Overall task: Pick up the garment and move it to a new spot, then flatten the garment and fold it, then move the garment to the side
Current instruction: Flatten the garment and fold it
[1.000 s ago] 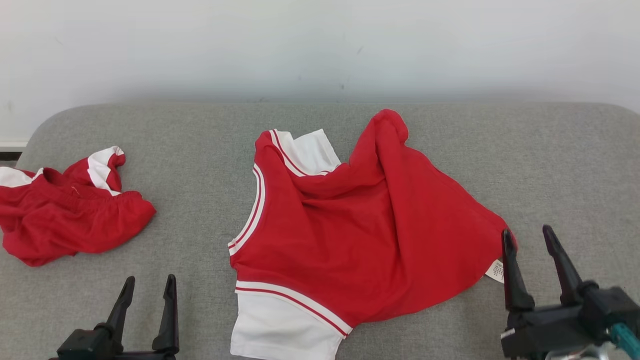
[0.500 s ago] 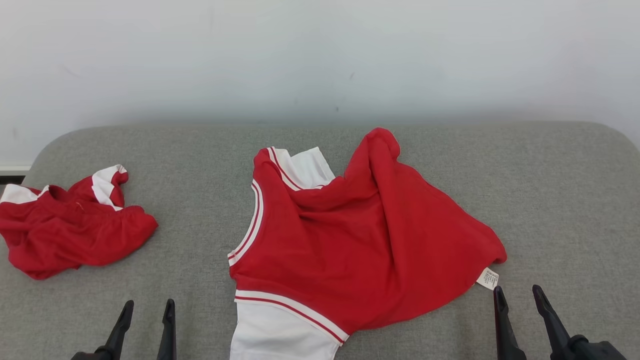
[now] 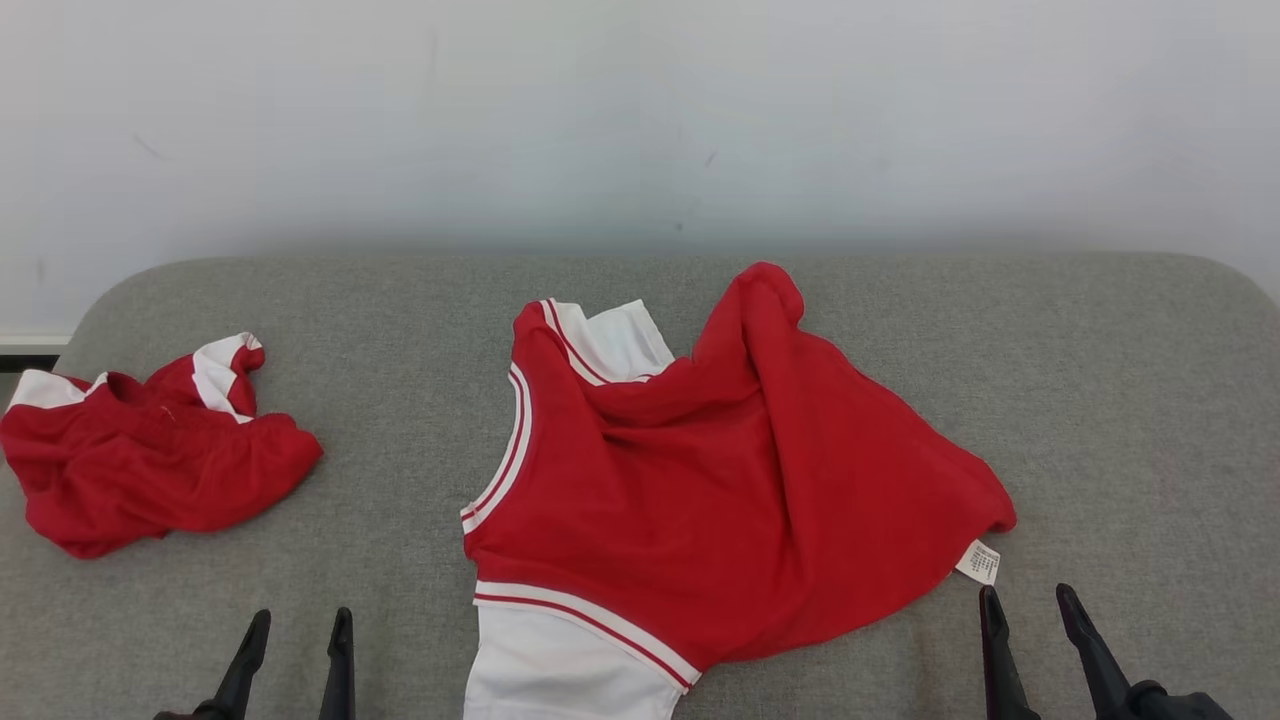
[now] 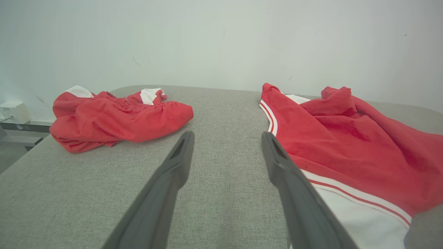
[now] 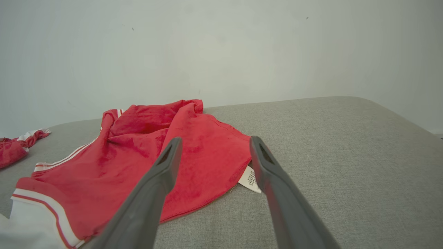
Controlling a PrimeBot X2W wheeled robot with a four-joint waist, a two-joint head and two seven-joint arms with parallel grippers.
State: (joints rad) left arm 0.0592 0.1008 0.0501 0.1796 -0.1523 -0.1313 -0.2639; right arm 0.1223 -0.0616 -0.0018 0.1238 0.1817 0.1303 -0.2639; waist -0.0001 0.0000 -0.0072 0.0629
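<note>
The red jersey point(image 3: 720, 500) lies rumpled at the middle of the grey worktop point(image 3: 1150, 400). My left jaws and right jaws stand open, empty, near its near edge. I'd pinch the corner by the care label point(image 3: 978, 562) and spread outward.

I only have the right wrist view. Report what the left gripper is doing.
Observer: The left gripper is open and holds nothing. It points at bare cushion between the two garments.
Operator: Describe the second garment.
Observer: The small garment lies crumpled near the cushion's left edge. It is red with white patches and lies apart from the shirt.
Operator: Give me the shirt's far end.
Observer: A white panel sticks out there, beside a red-and-white striped edge.
</note>
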